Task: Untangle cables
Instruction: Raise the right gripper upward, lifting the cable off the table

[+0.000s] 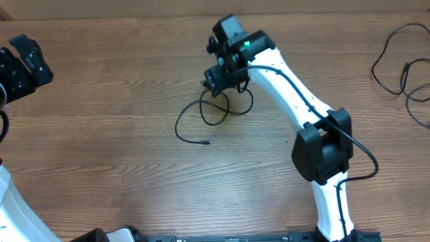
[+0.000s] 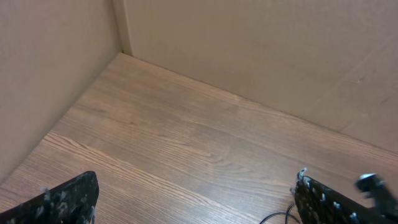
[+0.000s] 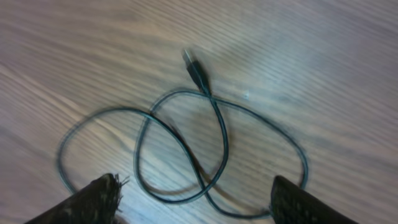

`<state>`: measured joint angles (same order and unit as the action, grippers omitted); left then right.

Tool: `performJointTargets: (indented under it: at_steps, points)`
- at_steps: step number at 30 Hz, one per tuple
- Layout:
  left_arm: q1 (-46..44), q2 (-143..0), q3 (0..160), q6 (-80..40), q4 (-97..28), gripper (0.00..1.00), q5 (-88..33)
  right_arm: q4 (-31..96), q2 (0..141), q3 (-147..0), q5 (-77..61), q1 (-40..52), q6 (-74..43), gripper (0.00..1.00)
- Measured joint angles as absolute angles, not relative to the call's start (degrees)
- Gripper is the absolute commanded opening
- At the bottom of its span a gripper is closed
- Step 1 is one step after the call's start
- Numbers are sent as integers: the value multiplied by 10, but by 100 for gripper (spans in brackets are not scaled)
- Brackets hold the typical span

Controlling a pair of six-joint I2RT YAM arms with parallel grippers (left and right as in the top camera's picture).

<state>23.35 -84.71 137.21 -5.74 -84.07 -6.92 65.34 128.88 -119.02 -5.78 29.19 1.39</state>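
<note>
Black cable (image 3: 210, 96), self-crossed under released right jaws (left also released): a blind pinch could tighten the knot.

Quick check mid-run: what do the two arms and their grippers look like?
The left arm and right arm have white links. The right arm has black joint housings, a black cable along it and a green light near the wrist. The left gripper and right gripper are black and scuffed.
</note>
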Motion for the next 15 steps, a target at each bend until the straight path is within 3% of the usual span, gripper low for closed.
performJointTargets:
  at_steps: [15]
  points:
    - [234, -847, 1372, -57, -841, 100, -69, 547, 1300, -1029, -58, 291, 2, 80]
